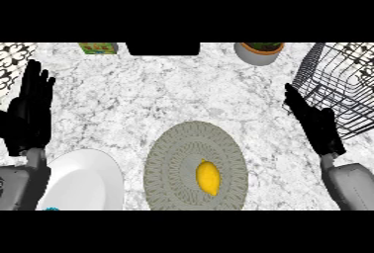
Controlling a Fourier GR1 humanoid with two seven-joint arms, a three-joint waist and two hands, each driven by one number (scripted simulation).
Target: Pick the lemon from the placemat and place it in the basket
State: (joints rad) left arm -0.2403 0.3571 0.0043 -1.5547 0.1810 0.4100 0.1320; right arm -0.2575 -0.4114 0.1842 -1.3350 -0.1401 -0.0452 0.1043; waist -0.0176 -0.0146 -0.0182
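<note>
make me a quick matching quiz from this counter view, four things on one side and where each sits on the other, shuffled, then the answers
Things:
1. lemon
2. white plate
3. wire basket
4. plant pot

Places:
A. far edge of the counter, right of centre
B. on the round grey placemat
C. near left corner, beside the left forearm
D. right edge, behind the right hand

Pairs: 1-B, 2-C, 3-D, 4-A
</note>
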